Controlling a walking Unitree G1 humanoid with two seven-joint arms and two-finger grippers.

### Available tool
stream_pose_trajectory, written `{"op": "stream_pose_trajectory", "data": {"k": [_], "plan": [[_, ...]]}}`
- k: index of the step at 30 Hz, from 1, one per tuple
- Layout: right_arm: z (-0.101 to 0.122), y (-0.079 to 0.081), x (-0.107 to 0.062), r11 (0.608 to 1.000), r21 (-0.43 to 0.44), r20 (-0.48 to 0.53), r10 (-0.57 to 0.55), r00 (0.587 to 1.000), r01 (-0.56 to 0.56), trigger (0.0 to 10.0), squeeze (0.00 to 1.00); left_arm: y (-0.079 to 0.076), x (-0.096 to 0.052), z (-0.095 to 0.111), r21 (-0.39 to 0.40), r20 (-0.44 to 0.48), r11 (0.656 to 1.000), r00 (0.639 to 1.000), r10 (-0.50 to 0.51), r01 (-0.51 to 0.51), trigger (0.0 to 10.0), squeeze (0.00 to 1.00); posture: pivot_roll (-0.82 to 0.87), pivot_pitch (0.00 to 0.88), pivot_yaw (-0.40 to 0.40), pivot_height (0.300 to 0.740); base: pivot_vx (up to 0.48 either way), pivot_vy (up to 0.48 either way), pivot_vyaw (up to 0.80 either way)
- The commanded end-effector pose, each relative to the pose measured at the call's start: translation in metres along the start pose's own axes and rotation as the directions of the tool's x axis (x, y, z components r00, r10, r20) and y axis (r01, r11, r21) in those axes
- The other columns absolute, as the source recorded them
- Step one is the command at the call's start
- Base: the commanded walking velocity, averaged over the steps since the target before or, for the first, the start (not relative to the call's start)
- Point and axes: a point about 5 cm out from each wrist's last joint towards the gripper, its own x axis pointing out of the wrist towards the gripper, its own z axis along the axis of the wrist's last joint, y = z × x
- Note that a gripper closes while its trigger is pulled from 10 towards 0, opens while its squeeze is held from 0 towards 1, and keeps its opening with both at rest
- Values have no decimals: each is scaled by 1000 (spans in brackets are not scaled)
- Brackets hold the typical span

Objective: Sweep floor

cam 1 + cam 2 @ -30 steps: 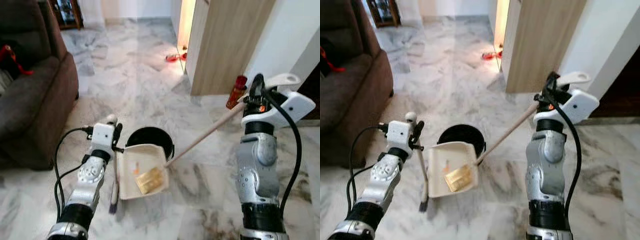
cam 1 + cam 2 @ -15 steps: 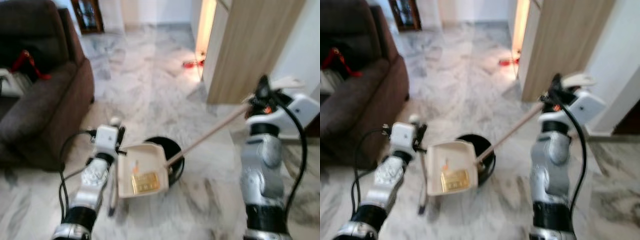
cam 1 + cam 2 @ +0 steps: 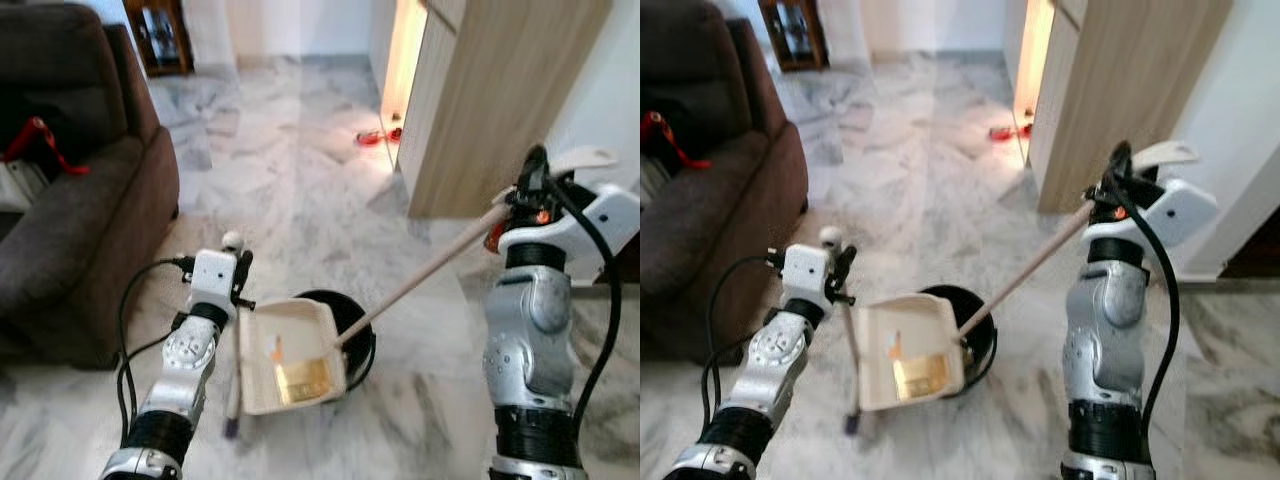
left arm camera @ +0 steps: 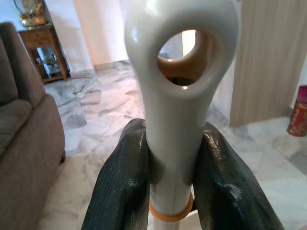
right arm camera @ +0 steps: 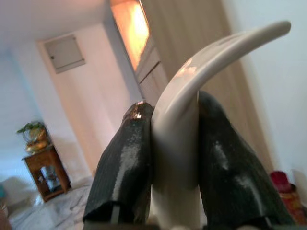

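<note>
A cream dustpan hangs tilted at the rim of a black bin, with a flat gold scrap and a small orange bit lying in it. Its long pale handle rises to my right gripper, which is shut on the handle's curved white end. My left gripper is shut on the white, holed top of a broom handle. The broom hangs down beside the pan's left edge to the marble floor.
A brown sofa fills the left side. A wooden cabinet side and white wall stand at the right, with a red container at their foot. Red items lie on the floor far ahead. A small cabinet stands at the back.
The view has swung and shifted as I move. The dustpan now overlaps the bin's left rim rather than sitting in front of it. Both grippers keep their holds.
</note>
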Motion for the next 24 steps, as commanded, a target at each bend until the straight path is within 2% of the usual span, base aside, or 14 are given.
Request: {"op": "stream_pose_trajectory", "data": {"k": [1,6,16,24], "plan": [[6,9,2,999,53,24,12,1000,-14,10000,0,6,4,12,27,51,1000,999,9,-11,10000,0,123,17,-8,740,270,244,0],[4,8,2,998,67,8,12,1000,-13,10000,0,7,4,12,28,51,1000,999,10,-11,10000,0,123,21,-9,740,265,250,-344],[4,10,2,996,86,10,19,1000,-20,10000,0,7,4,12,29,51,999,999,13,-15,10000,0,125,21,-10,740,266,250,0],[4,10,2,995,95,2,21,1000,-21,10000,0,7,4,12,28,52,999,999,15,-16,10000,0,124,23,-11,740,261,251,-745]]}}
